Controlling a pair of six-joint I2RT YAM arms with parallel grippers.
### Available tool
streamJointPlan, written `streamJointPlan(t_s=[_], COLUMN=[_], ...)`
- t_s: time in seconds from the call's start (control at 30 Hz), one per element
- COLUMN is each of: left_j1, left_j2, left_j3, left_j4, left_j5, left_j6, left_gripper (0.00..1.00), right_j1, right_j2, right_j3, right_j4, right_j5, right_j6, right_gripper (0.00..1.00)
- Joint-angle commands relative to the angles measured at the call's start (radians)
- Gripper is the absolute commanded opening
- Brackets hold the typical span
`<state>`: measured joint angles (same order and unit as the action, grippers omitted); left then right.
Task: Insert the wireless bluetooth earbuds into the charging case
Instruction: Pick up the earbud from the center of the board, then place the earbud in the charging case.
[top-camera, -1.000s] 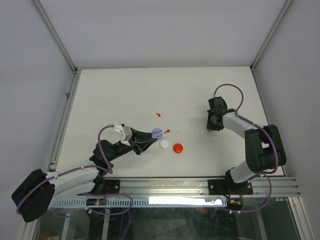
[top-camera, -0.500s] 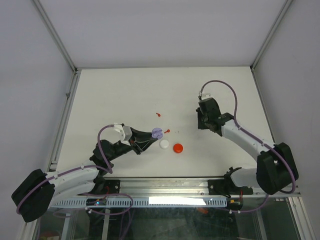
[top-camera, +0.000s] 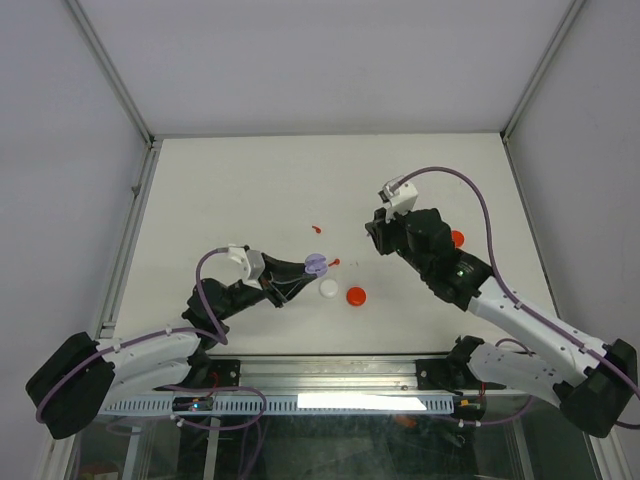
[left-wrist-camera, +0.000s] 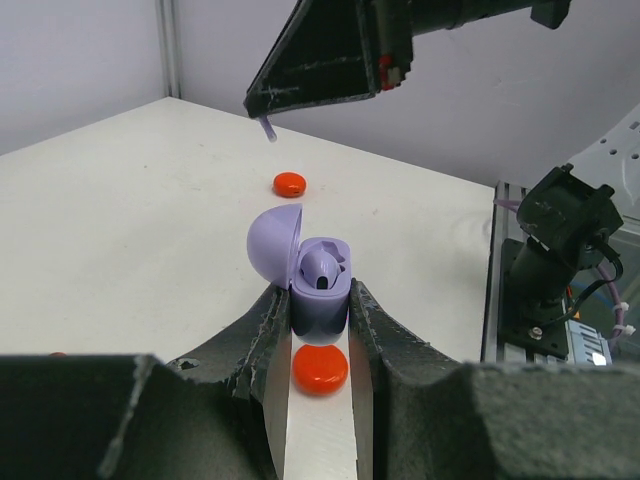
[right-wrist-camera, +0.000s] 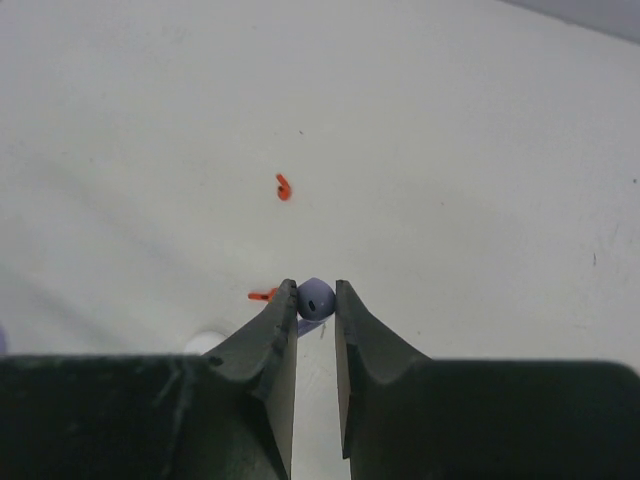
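Left gripper (left-wrist-camera: 318, 300) clamped on open purple case (left-wrist-camera: 318, 316), one bud (left-wrist-camera: 322, 265) seated inside. Right gripper (right-wrist-camera: 315, 291) pinches second bud (right-wrist-camera: 316, 300) above bench (top-camera: 250, 190).

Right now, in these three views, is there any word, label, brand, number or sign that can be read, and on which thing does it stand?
None: no text can be read in any view.
The purple charging case, held in the left gripper, is plain.
The purple earbud in the right gripper bears no mark.
The red puck and the table are blank too.
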<state>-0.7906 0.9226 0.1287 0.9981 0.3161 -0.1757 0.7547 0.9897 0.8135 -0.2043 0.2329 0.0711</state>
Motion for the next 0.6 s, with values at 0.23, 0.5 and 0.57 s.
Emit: streamJointPlan(t_s=[0.23, 0.5, 0.57], left_j1=[0.003, 0.004, 0.004], left_j2=[0.033, 0.035, 0.040], left_j3=[0.034, 0.032, 0.034], left_j4=[0.145, 0.162, 0.172], left_j5=[-0.017, -0.058, -0.058], left_j6=[-0.055, -0.103, -0.118], left_gripper=[0.00, 0.00, 0.00], right_j1=[0.150, 0.214, 0.220], right_j2=[-0.125, -0.153, -0.150], right_j3=[-0.095, -0.154, -0.163], right_j4=[0.359, 0.496, 0.510], right_j5=[-0.169, -0.283, -0.312], right_j6=[-0.155, -0.217, -0.228], right_gripper=[0.13, 0.12, 0.12])
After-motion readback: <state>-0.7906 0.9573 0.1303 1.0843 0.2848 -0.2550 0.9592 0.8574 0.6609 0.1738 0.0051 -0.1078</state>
